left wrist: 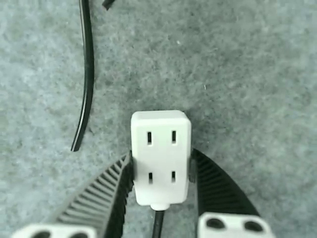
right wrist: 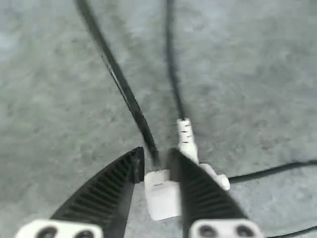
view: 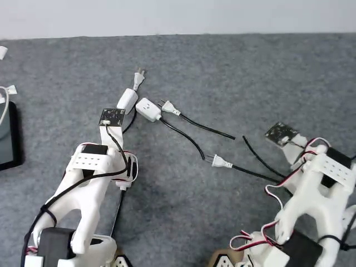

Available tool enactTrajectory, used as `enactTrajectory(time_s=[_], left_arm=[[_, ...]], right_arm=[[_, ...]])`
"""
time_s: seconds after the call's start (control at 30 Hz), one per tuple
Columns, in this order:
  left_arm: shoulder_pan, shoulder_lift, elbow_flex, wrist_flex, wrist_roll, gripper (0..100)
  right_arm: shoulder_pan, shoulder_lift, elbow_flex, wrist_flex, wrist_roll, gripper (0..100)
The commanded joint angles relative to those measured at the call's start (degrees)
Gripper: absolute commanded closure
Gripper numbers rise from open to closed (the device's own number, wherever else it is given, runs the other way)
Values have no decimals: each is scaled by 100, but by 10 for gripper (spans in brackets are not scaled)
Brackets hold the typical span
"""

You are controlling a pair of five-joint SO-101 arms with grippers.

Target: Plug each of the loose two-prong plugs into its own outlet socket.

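In the left wrist view a white outlet block [left wrist: 161,124] with two empty sockets faces up, and my left gripper [left wrist: 161,156] is shut on its sides. From above, this block [view: 127,100] sits mostly hidden under the left arm [view: 92,178]. Two more white blocks lie side by side further ahead, with a white plug [view: 169,107] pointing its prongs at one of them. Two more plugs lie loose, one [view: 139,75] beyond the blocks and one [view: 221,162] mid-table. My right gripper [right wrist: 156,153] is at a white outlet block [right wrist: 159,196], and a plug [right wrist: 185,136] lies against it.
Black cables [view: 197,127] run across the grey carpet between the blocks and the right arm [view: 317,178]. A loose cable end [left wrist: 74,146] lies near the held block. A dark flat object [view: 8,139] sits at the left edge.
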Motion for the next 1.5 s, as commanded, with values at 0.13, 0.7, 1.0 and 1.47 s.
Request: enactTrajectory(time_s=[0.13,0.7,1.0,1.47], left_arm=[[9,-44,-92,97,-79,845],[9,-44,-84,141,-422,848],[9,-44,-84,141,-431,848],[9,-44,-84,141,-431,848]], right_arm=[[-690,-31,-791,-92,-2945,824],[-3301,251,-316,-655,-10593,795],[-3732,1349,-967,-549,-10611,797],[-3890,2563,-1705,-303,-11095,808]])
